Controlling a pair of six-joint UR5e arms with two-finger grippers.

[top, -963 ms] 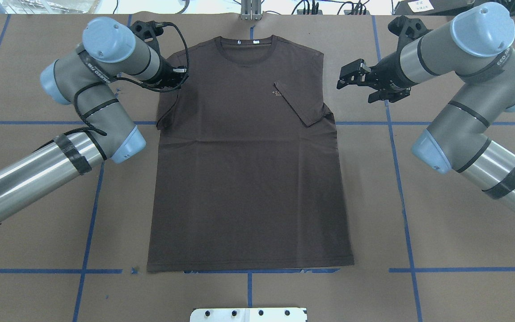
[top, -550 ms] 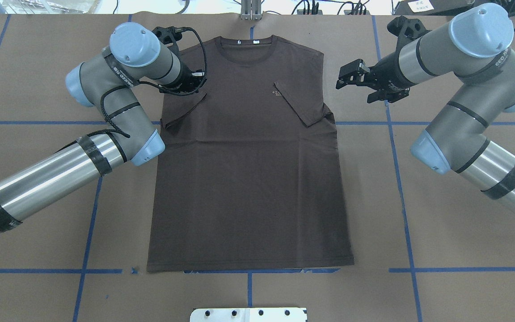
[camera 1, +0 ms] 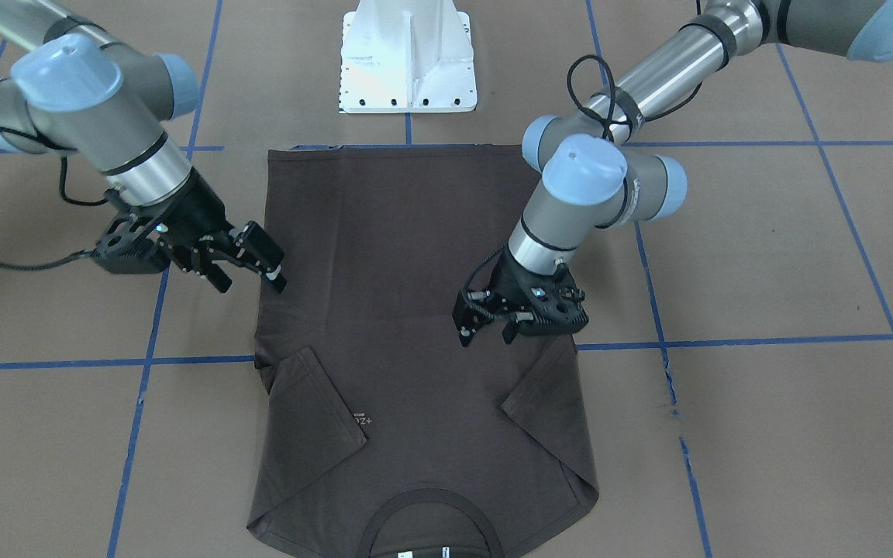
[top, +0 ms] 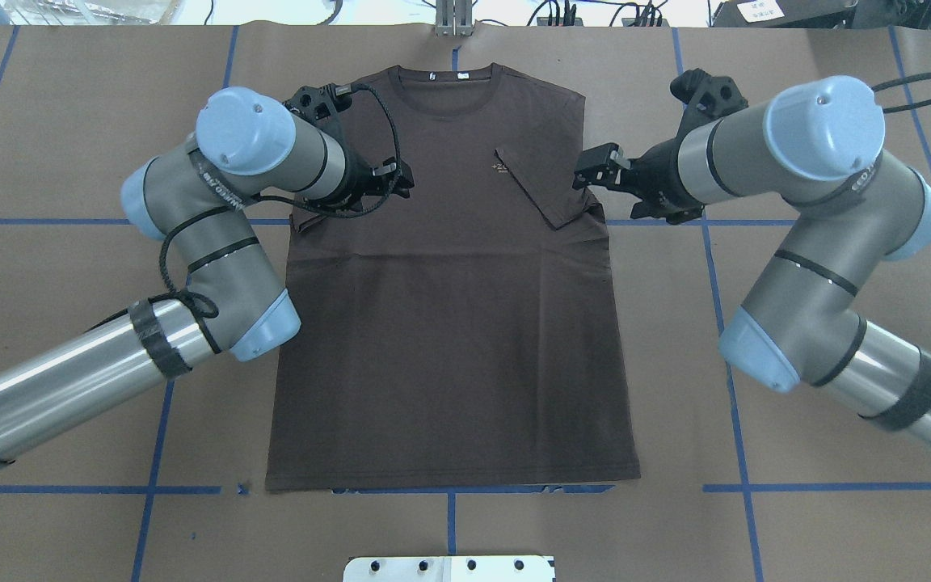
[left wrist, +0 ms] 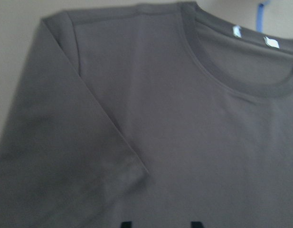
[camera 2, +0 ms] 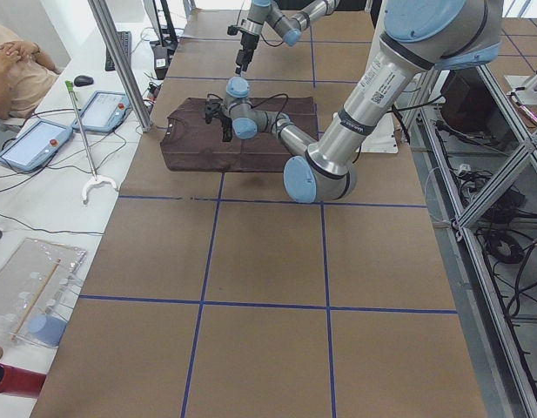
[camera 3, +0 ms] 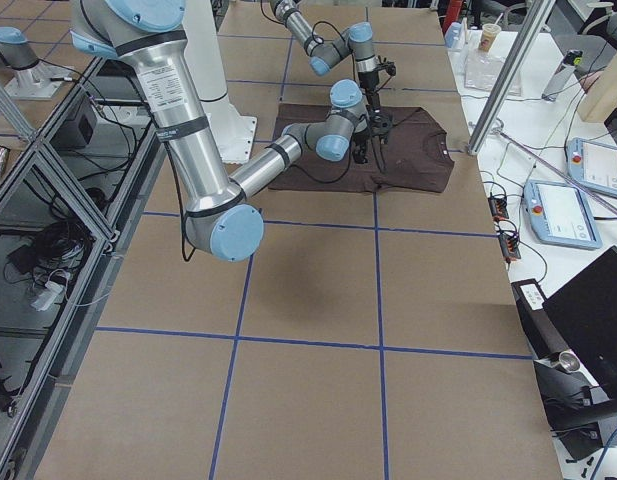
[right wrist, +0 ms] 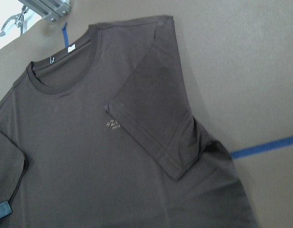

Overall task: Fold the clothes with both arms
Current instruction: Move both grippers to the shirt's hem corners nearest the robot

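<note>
Across the table, from the front: shows the shirt (camera 1: 384, 225) flat on the table (camera 1: 764, 256). Puts the left gripper (camera 1: 486, 335) low over the cloth, pointing down, jaws parted, nothing between them. Has one sleeve (camera 1: 547, 403) folded in over the chest just beyond its tips, toward the collar (camera 1: 431, 504). Puts the right gripper (camera 1: 253, 279) at the shirt's side edge, jaws spread wide and empty.

From overhead: has the shirt (top: 449, 339) running from under the left gripper (top: 402, 182) back toward the robot. Sets the right gripper (top: 604, 184) just beside the other folded sleeve (top: 546, 182), with part of the print (top: 499, 168) covered by it.

From the left wrist: looks down on a sleeve (left wrist: 56, 142), the collar (left wrist: 222, 71) and two white tags (left wrist: 236, 31). Shows two dark fingertips (left wrist: 199, 224) apart at the bottom edge, bare cloth between.

From the right wrist: takes in the chest ahead of the gripper, a sleeve (right wrist: 151, 118) folded onto the print (right wrist: 113, 124), and blue tape (right wrist: 265, 145) off to the side. Catches only one fingertip (right wrist: 0, 211), at the lower left.

From both table ends: places the shirt (camera 2: 190, 148) (camera 3: 418, 160) small and spread beneath the arms' ends. Gives no reading of the jaws there.
</note>
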